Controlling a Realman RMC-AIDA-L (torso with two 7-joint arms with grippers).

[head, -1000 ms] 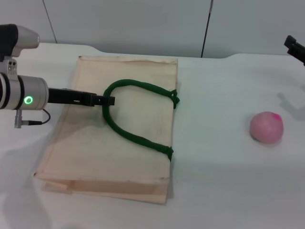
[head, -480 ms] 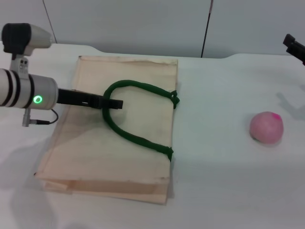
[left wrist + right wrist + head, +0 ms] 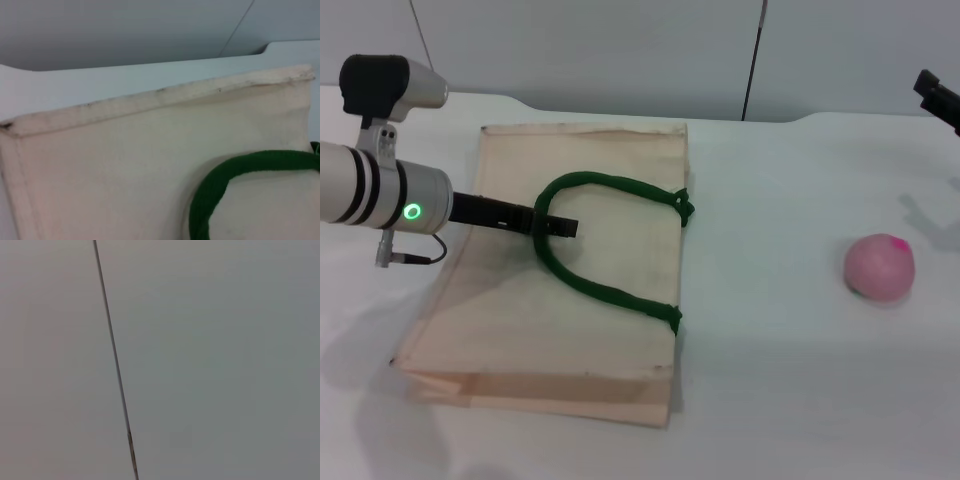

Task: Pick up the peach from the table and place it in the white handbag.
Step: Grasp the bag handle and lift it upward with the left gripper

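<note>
The peach (image 3: 880, 267), a small pale pink ball with a magenta spot, lies on the table at the right, well apart from both grippers. The white handbag (image 3: 500, 320) lies flat on the table at the left, its dark green rope handle (image 3: 610, 293) curled on top. My left gripper (image 3: 558, 227) reaches over the bag from the left, and its black tip crosses the handle's left bend. The left wrist view shows the bag's top hem (image 3: 150, 100) and the green handle (image 3: 215, 185). A black part of my right gripper (image 3: 938, 98) shows at the far right edge, high above the table.
The white table (image 3: 780, 380) runs to a grey wall at the back. The right wrist view shows only the grey wall with a dark seam (image 3: 114, 360).
My left arm has moved right and toward the front, its tip sliding across the handle's left bend. The bag has shifted slightly left. The peach and right arm have not moved.
</note>
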